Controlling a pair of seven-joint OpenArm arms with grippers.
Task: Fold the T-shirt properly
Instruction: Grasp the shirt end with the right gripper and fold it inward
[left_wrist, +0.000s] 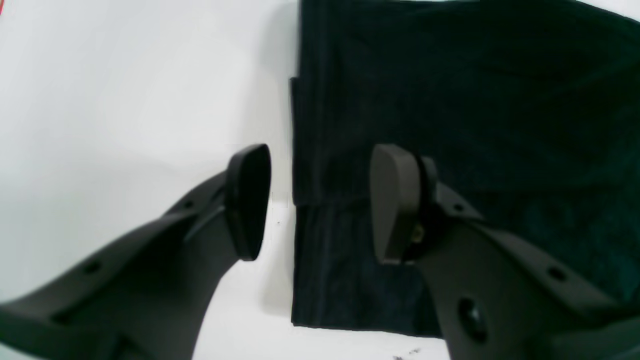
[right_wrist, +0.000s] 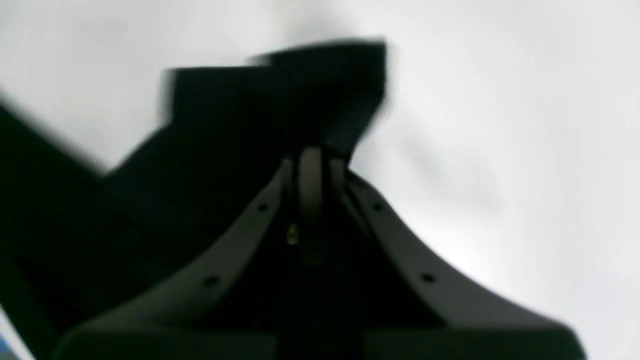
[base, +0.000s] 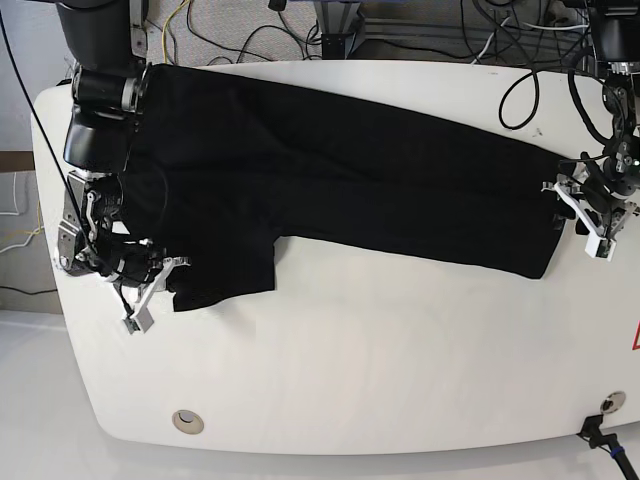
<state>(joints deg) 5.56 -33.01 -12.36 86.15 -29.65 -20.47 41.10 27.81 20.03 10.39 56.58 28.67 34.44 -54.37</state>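
Observation:
The black T-shirt (base: 350, 190) lies spread across the white table (base: 350, 380), running from the far left down to the right. My left gripper (base: 568, 215) is at its right-hand end. In the left wrist view this gripper (left_wrist: 320, 205) is open and straddles the straight edge of the T-shirt (left_wrist: 450, 100), one finger (left_wrist: 395, 205) over the cloth and the other (left_wrist: 248, 200) over bare table. My right gripper (base: 168, 275) is at the sleeve on the left. In the blurred right wrist view it (right_wrist: 310, 155) is shut, with the T-shirt (right_wrist: 250, 110) rising from its tips.
Cables (base: 520, 80) lie along the back of the table. A round grommet (base: 186, 421) sits near the front left edge. The table's curved front edge runs close below it.

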